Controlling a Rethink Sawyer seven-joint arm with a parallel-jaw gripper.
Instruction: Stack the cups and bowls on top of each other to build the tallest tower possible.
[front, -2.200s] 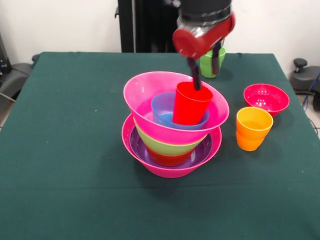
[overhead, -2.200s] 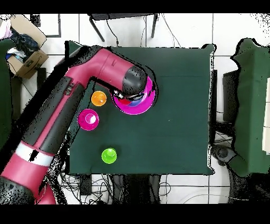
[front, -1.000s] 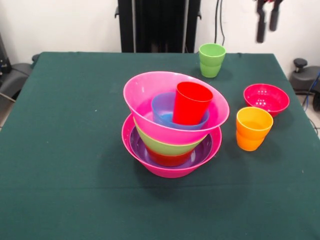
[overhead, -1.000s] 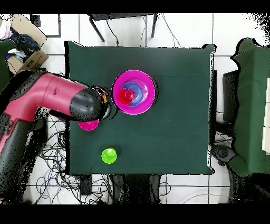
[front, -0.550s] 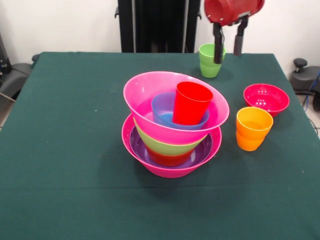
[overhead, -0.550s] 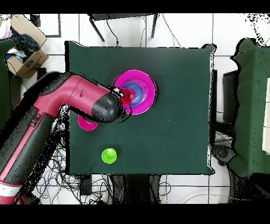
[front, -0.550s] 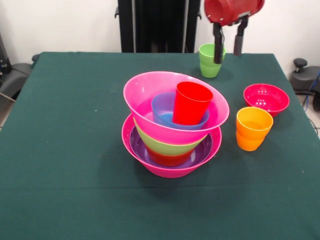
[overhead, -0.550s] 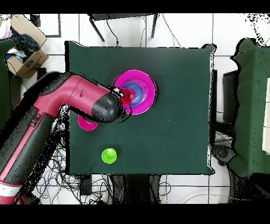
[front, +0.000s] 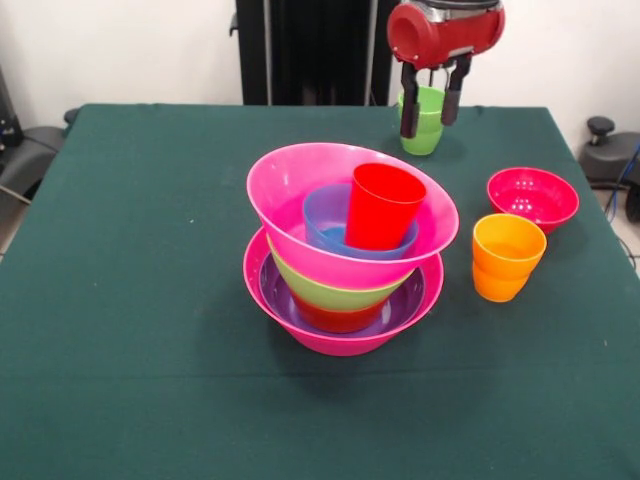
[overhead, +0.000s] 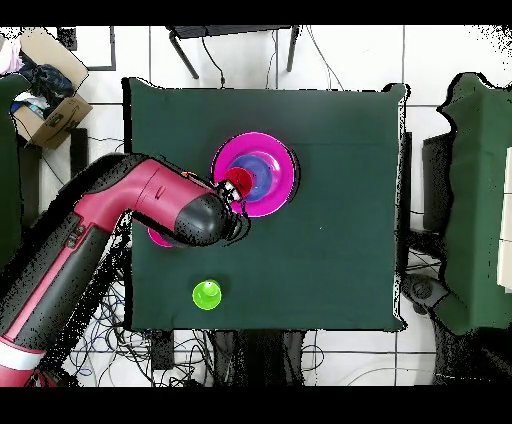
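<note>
The tower (front: 343, 300) stands mid-table: a large hot-pink base bowl holding purple, orange-red and lime green bowls, then a tilted hot-pink bowl (front: 300, 205) with the blue bowl (front: 325, 215) and the red cup (front: 382, 205) inside. It also shows in the overhead view (overhead: 268, 175). My gripper (front: 429, 112) hangs open and empty high over the middle of the table, in line with the lime green cup (front: 424, 125). In the overhead view the arm's head (overhead: 205, 220) lies between the tower and the green cup (overhead: 207, 294). The orange cup (front: 507, 256) and the crimson bowl (front: 532, 197) stand to the right.
In the overhead view the arm covers the orange cup and most of the crimson bowl (overhead: 156, 237). The green tablecloth (front: 150, 250) spreads left of the tower. A cardboard box (overhead: 45, 100) sits off the table.
The gripper let go of the red cup in the tower and rose away to the right. It has since come back left and lower, in line with the green cup.
</note>
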